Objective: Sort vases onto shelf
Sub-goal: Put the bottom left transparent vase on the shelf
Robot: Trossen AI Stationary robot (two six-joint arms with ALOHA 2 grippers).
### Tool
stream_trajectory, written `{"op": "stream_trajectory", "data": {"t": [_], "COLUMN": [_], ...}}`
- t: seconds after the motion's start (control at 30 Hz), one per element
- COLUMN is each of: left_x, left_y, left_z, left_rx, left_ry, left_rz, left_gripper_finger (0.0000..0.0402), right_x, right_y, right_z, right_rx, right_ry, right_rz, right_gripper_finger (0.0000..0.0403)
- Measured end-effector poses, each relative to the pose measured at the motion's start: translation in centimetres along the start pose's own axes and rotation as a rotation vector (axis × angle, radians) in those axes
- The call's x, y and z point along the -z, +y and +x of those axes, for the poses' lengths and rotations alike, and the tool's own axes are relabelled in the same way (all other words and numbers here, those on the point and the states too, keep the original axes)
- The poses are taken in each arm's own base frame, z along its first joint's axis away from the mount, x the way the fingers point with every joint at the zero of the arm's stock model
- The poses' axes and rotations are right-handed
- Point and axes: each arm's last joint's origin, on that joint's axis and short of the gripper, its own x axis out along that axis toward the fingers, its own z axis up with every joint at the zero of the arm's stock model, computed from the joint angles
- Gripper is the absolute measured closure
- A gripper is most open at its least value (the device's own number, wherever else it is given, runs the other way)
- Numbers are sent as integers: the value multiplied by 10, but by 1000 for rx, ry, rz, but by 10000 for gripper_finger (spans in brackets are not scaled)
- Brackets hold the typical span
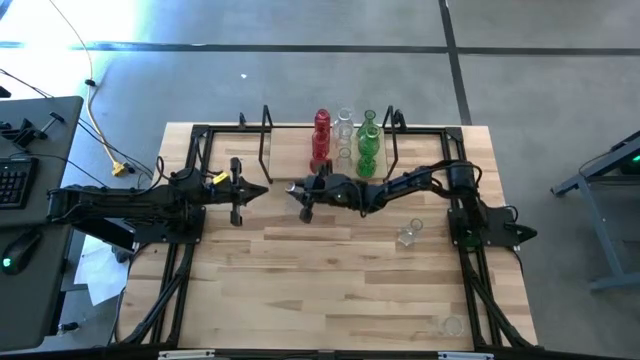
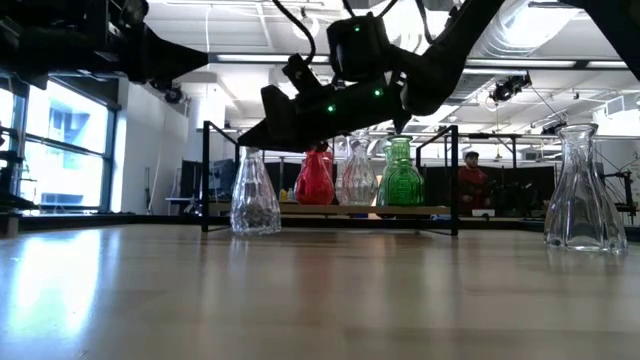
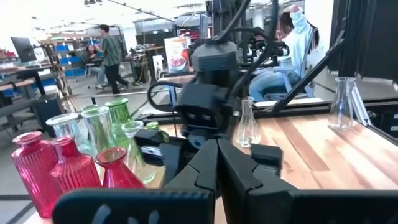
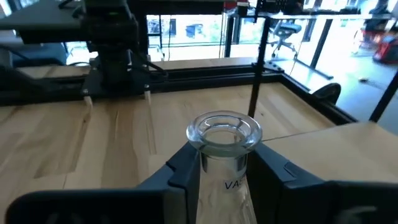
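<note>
The shelf point(image 1: 288, 150) stands at the table's far edge. On it stand red point(image 1: 321, 135), clear point(image 1: 345, 128) and green point(image 1: 368, 142) vases in rows; the low view shows them on its board point(image 2: 440, 210). My right gripper point(image 1: 300, 188) reaches in from the right, just in front of the shelf, and is shut on a clear vase point(image 2: 255, 195). My left gripper point(image 1: 252, 190) waits to the left of it, shut on nothing, fingers point(image 3: 217, 168) together. Two more clear vases point(image 1: 408, 233) point(image 1: 452, 325) stand on the table. My right gripper pinches the clear vase's neck point(image 4: 222, 163) between its two fingers, just below the flared rim point(image 4: 224, 130). The fingers come in nearly level from the table's right side. The vase is upright, and in the low view its base point(image 2: 255, 228) is down at the tabletop.
Black wire frames point(image 1: 266, 135) point(image 1: 395, 135) close the shelf's two ends. The left part of the shelf board is bare. The near half of the table is open wood apart from the two loose clear vases. People show in the room beyond.
</note>
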Motion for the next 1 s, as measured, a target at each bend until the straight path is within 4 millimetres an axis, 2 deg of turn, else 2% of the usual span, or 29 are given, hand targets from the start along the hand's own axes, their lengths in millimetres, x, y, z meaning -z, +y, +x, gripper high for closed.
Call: {"op": "stream_trajectory", "data": {"t": [0.2, 0.4, 0.5, 0.63, 0.73, 1.0], "left_x": [2, 6, 1, -6, -11, -33], "left_y": [0, -1, -6, -18, -26, -44], "left_z": [2, 6, 12, 21, 28, 49], "left_rx": [-17, -82, -95, -148, -219, -343], "left_ry": [18, 63, 72, 107, 178, 337], "left_rz": [-54, -94, -93, -73, -25, -48], "left_gripper_finger": [383, 345, 324, 298, 283, 248], "right_x": [3, 6, 4, -14, -30, -63], "right_y": [-18, -23, -23, -21, -11, 14], "right_z": [3, 3, 2, -7, -17, -61], "right_rx": [1, 14, 12, 5, 29, 127], "right_ry": [28, 52, 55, 55, 67, 211], "right_rz": [52, 52, 45, 14, -59, -226], "right_gripper_finger": [298, 242, 218, 203, 202, 206]}}
